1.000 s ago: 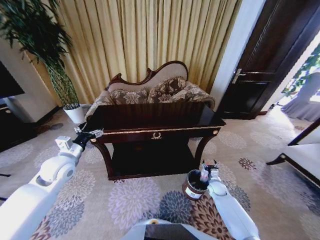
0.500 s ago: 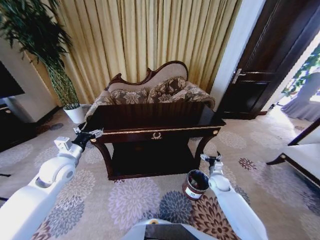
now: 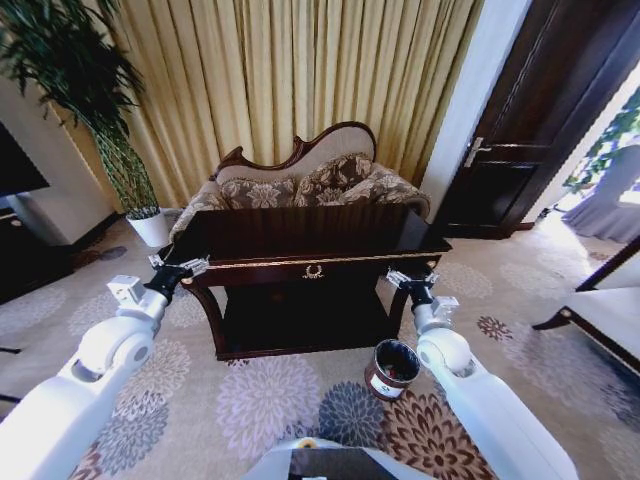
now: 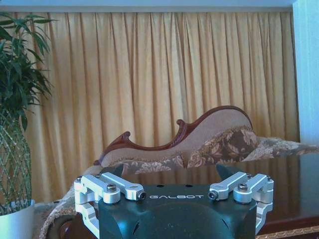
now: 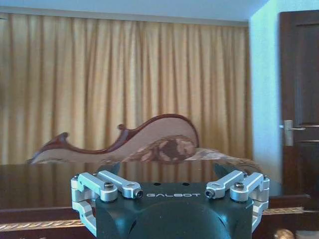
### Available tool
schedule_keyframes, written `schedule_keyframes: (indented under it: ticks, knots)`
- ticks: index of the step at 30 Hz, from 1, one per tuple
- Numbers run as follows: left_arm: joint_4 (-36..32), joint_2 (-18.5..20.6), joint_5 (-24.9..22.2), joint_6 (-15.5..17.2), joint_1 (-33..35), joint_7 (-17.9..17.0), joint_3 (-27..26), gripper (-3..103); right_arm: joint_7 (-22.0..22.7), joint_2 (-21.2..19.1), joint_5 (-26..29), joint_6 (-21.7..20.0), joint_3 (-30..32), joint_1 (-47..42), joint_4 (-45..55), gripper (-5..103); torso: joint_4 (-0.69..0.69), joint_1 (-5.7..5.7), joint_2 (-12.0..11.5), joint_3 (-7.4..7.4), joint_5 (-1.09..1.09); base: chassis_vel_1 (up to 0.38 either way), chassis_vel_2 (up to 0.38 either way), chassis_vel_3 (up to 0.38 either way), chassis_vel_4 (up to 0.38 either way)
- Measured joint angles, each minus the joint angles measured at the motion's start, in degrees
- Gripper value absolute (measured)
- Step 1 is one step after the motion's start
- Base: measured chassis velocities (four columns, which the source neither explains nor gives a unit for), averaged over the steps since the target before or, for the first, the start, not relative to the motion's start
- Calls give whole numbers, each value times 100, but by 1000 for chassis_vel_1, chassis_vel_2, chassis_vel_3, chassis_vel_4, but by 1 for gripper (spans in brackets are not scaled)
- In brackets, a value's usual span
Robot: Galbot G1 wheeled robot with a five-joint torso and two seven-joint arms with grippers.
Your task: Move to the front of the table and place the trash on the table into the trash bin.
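The desk point(image 3: 310, 240) stands at centre, a sofa point(image 3: 300, 180) just behind it and curtains point(image 3: 290, 80) behind the sofa. A plant point(image 3: 90, 110) stands at the far left, a door point(image 3: 560, 120) at the far right. The bin point(image 3: 392, 369) sits on the carpet point(image 3: 260, 400) before the desk's right front leg. The left end effector point(image 3: 178, 270) is at the desk's left front corner, the right end effector point(image 3: 412, 285) at its right front corner, above the bin.

Bare table point(image 3: 300, 232) top, open carpet around trash bin point(image 3: 391, 368) (sofa point(image 3: 300, 185) behind).
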Motion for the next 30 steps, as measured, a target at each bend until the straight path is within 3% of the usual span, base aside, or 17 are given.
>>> schedule_keyframes:
  ticks: [5, 17, 30]
  knots:
    - [-10, -4, -14, -29, 62, 135, -87, 100, -589, -80, -13, -357, 222, -337, 374, 100, -2, 0, 0, 0, 0, 0, 0, 0, 0]
    - [81, 88, -45, -56, 52, 241, -140, 100, -662, -75, -95, -449, 311, -465, 357, 100, 0, 2, -1, 1, 0, 47, -43, -46, 45]
    - [99, 99, -42, -99, 48, 277, -97, 100, -633, -50, -137, -349, 287, -467, 242, 100, 0, -2, 0, 0, 0, 225, -215, -218, 227]
